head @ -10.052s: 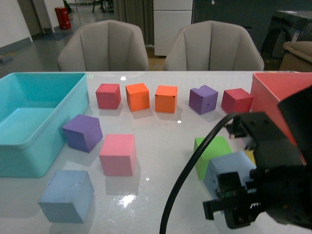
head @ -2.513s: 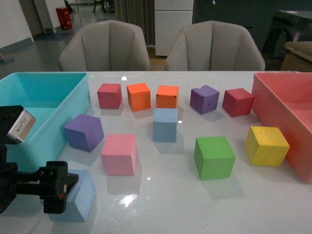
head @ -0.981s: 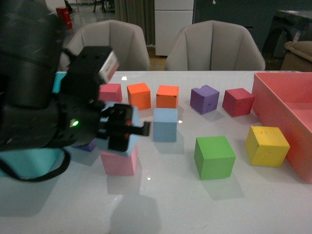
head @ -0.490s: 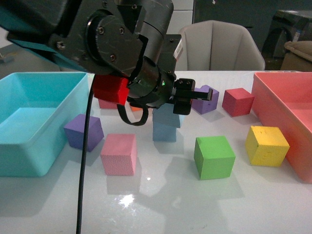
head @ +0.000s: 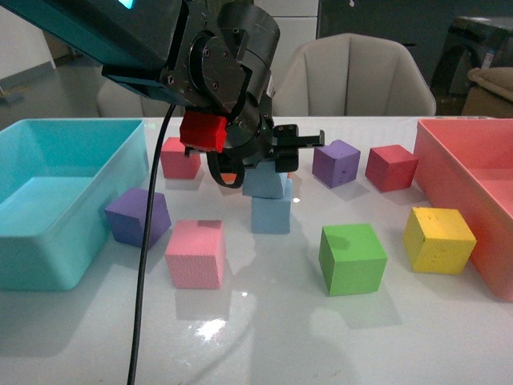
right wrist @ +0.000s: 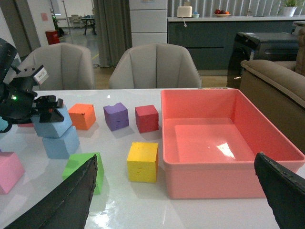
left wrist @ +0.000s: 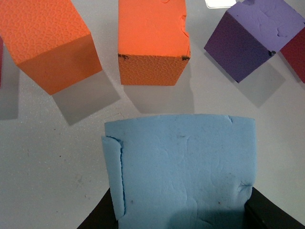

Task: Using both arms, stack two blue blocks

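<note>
At the far left of the front view stands the turquoise bin, with a purple cube and a pink cube just right of it on the white bench. The teal-cased left arm reaches in from the upper left to the frame's centre. In the left wrist view, the left fingers grip the upper blue block on two opposite sides. That block sits tilted and skewed on the lower blue block, apparently touching its top. Right of centre lie a green cube and a yellow cube, the latter beside the pink bin at the right edge. In the right wrist view the right fingers are spread wide, holding nothing, well apart from the blocks.
</note>
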Robot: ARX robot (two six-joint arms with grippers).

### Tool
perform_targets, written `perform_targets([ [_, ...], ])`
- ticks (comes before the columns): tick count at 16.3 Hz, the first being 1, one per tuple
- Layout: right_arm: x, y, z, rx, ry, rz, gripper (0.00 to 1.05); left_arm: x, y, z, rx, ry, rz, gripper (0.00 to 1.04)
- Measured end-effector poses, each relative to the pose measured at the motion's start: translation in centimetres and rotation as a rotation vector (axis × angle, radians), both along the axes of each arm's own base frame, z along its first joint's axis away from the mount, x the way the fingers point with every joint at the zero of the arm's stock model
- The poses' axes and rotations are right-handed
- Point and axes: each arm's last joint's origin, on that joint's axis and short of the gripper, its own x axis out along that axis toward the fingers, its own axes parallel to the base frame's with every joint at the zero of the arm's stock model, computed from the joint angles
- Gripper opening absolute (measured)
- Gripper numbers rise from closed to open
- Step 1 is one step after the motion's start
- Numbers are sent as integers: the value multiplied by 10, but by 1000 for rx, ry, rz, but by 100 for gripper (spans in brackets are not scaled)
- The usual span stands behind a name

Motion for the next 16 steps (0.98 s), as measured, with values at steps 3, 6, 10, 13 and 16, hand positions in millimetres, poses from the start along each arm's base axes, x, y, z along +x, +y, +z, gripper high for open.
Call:
perform_targets([
  [3, 0, 0, 0, 0, 0, 0, 98, -1, -2, -2, 1, 2, 2, 42],
  [6, 0, 0, 0, 0, 0, 0, 98, -1, -6, 0, -4, -22, -7, 58],
  [10, 0, 0, 0, 0, 0, 0, 98, -2, -10, 0, 30, -57, -27, 99],
  [13, 0, 0, 0, 0, 0, 0, 98, -5, -7, -5, 62, -67, -35, 98],
  [16, 0, 0, 0, 0, 0, 0, 98, -13, -3, 6, 73, -121, -40, 98],
])
